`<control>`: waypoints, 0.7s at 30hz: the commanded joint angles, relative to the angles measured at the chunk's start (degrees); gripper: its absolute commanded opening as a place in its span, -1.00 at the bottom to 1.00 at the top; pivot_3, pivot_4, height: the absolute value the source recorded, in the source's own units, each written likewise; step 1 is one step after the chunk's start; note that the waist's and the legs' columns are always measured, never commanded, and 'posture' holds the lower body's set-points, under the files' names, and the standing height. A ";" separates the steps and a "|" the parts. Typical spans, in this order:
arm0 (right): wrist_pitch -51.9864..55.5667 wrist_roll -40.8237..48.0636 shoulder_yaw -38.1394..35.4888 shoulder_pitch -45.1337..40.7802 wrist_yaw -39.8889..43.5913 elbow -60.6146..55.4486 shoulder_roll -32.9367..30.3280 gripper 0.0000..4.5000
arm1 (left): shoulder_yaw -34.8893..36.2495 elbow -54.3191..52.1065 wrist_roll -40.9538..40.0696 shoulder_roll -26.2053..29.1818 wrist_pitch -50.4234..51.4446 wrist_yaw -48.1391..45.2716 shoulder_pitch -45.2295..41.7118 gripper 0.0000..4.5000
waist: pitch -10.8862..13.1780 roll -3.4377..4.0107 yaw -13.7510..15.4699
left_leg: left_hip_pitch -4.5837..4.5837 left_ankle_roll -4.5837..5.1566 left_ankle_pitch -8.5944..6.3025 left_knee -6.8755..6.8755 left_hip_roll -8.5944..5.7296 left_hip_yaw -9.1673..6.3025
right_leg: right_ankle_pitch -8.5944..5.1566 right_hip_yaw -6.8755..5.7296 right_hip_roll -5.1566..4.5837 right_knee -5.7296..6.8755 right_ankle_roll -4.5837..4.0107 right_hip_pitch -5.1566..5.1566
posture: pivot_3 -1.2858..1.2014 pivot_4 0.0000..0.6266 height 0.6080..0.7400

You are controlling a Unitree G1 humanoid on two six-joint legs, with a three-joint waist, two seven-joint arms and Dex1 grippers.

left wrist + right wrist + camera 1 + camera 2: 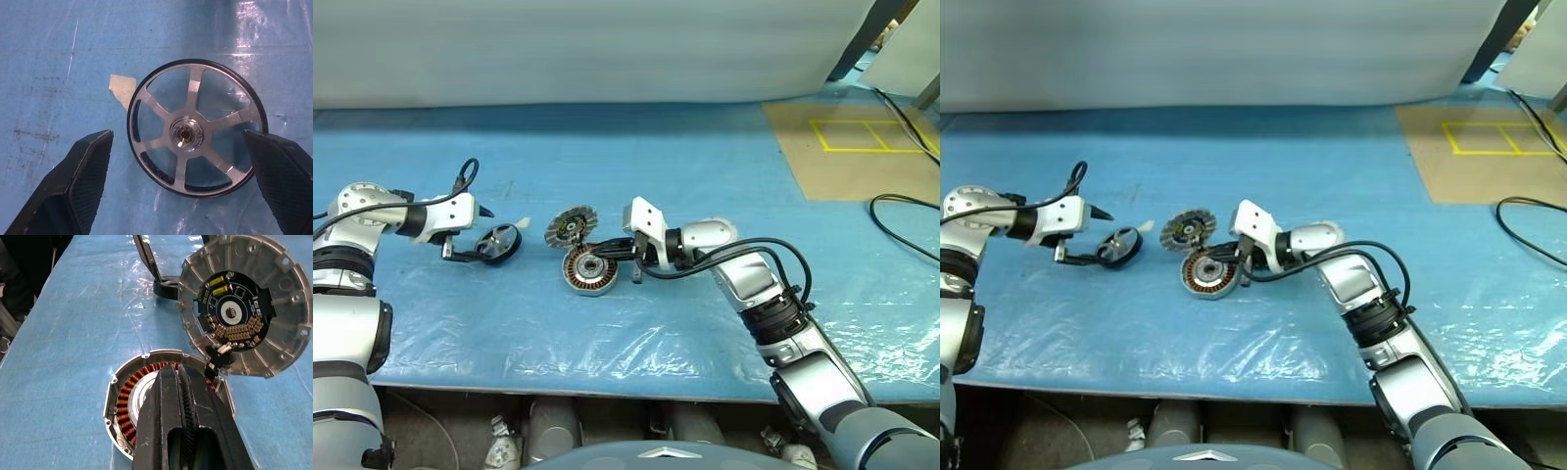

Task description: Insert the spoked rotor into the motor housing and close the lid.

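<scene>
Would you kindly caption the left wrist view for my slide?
Open left end effector straddles the silver-spoked, dark-rimmed metal rotor lying on blue plastic sheeting.

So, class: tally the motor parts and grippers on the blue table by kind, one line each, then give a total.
Spoked rotor: 1
Motor housing: 1
Lid: 1
Grippers: 2, the left gripper and the right gripper
Total: 5

Lab bench: blue plastic sheet (607,343), floor marking tape (867,135)
</scene>
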 commanded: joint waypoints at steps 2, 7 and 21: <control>-0.75 1.17 -0.84 -0.27 -0.76 -2.09 0.30 -1.00 | 1.00 -0.21 -0.97 -0.43 0.54 -0.33 -0.60 0.72 | 0.00 0.00 0.00 | 0.00 0.00 0.00 0.00 0.00 0.00 | 0.00 0.00 0.00 0.00 0.00 0.00 | 0.03 -0.52 1.00; -1.19 0.94 -0.75 -0.42 -1.23 -1.46 0.38 -1.00 | 1.33 -0.41 -1.33 -0.89 1.56 -1.02 -0.50 0.45 | 0.00 0.00 0.03 | 0.00 0.00 0.00 0.00 0.00 0.00 | 0.00 0.00 0.00 0.00 0.00 0.00 | 0.03 -0.52 1.00; -2.04 0.46 -0.04 -0.15 -1.86 -0.95 0.44 -1.00 | 1.13 -0.96 -0.77 -0.18 8.87 -1.28 0.42 0.45 | 0.00 -0.01 0.04 | 0.00 0.00 0.00 0.00 -0.01 -0.01 | 0.00 0.00 0.00 0.01 0.01 0.00 | 0.03 -0.52 1.00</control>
